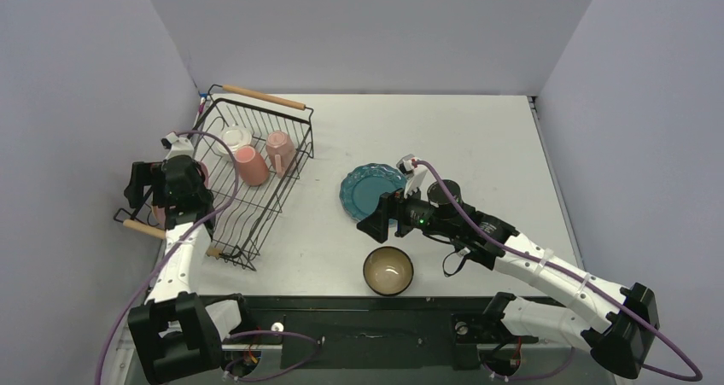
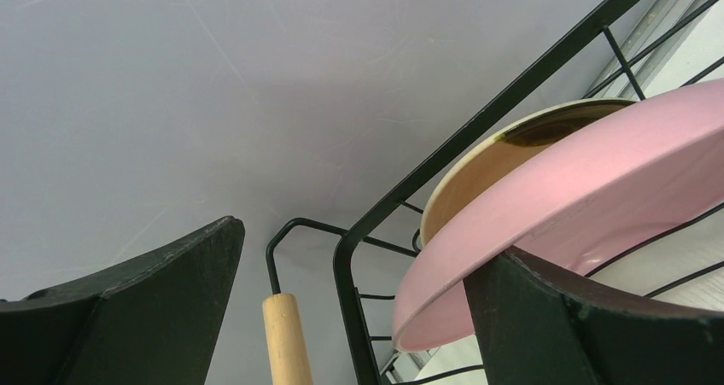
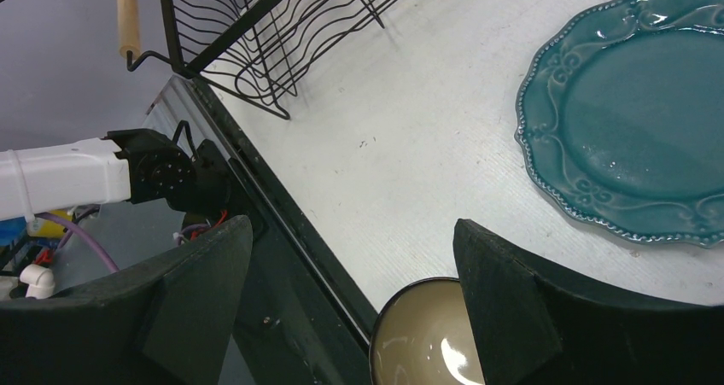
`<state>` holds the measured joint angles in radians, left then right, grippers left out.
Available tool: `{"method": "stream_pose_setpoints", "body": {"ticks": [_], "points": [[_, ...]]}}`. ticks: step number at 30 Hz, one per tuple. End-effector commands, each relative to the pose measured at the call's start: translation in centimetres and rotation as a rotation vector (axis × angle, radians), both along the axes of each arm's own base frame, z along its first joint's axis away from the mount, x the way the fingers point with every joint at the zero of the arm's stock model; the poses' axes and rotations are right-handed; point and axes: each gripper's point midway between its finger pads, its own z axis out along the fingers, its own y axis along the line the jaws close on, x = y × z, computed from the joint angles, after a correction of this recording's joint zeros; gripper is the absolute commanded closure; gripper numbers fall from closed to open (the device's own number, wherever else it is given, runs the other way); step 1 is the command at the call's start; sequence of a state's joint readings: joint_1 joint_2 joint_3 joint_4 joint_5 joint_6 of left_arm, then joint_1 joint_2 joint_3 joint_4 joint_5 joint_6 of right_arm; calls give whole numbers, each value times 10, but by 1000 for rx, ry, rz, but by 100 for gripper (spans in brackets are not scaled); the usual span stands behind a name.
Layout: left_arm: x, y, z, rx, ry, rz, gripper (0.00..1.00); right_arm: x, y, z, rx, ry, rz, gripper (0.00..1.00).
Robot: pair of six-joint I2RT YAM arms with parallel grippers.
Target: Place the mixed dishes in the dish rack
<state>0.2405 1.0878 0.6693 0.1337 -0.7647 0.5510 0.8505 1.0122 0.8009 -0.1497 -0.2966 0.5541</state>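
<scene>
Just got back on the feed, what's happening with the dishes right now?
The left tool is open at the side of the dish rack, beside the pink plate and cream plate leaning inside it. Two pink mugs and a white bowl sit at its far end. The right tool hovers open over the table between the teal plate and the dark bowl, both not yet loaded.

Probably a lab: plain partition walls (image 1: 367,35).

The table (image 1: 478,137) bears the dish rack (image 1: 256,223), teal plate (image 1: 373,191) and bowl (image 1: 388,271).
</scene>
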Motion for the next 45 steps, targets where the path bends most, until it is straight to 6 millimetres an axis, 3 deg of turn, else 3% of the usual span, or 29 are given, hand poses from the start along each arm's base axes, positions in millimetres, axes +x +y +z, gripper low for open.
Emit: {"method": "stream_pose_setpoints", "body": {"ticks": [1,15,22,33,45], "points": [[-9,13,30,9,-112,113,6,6,6,29,70,-60,3,17],[-8,-19,42,-120,-228,47,5,5,9,25,65,-45,16,17],[-11,-26,23,-120,-165,23,6,6,12,25,69,-42,21,17],[-1,-52,33,-191,-211,-94,6,7,16,21,59,-31,25,17],[-2,-64,10,-245,-178,-132,6,10,16,20,75,-11,19,17]]}}
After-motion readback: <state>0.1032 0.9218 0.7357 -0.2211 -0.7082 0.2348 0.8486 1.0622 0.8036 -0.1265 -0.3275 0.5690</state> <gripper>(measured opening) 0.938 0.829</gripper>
